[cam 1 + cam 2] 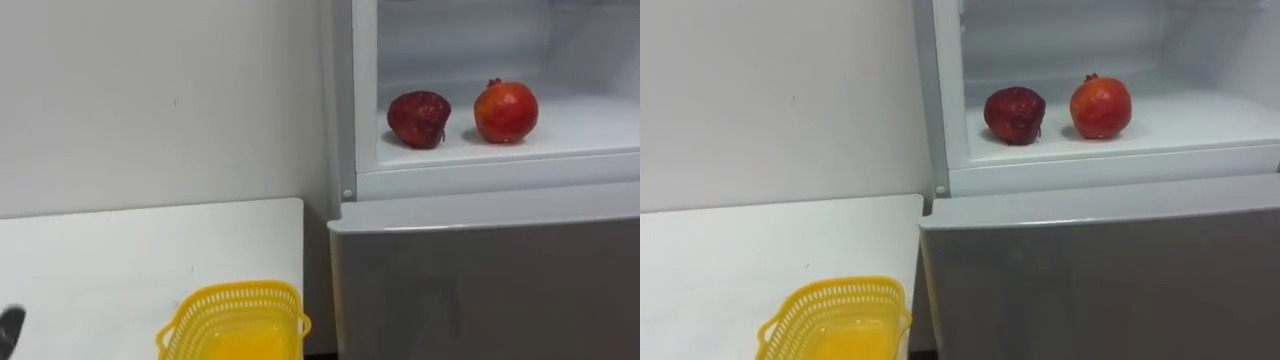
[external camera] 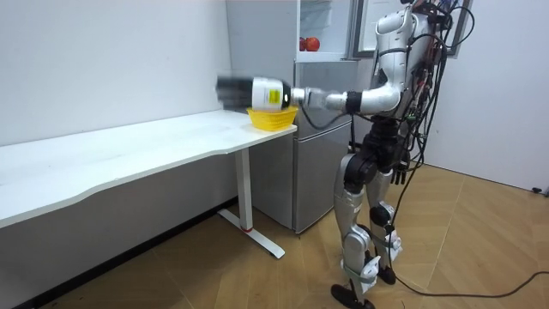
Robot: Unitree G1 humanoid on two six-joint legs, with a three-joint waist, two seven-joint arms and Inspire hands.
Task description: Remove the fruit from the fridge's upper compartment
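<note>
Yellow latticed basket [image 1: 235, 320], white table [image 1: 120, 250], grey fridge door [image 1: 480, 280]; one fruit [image 1: 419, 118] dark red, pomegranate [image 1: 506, 110] bright orange-red.

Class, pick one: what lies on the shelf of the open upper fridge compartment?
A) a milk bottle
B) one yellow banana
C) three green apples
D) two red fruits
D: a dark red fruit and a brighter red pomegranate sit apart on the white shelf.

One pomegranate [image 1: 506, 111], one dark red fruit [image 1: 419, 119], one yellow basket [image 1: 240, 292].
</note>
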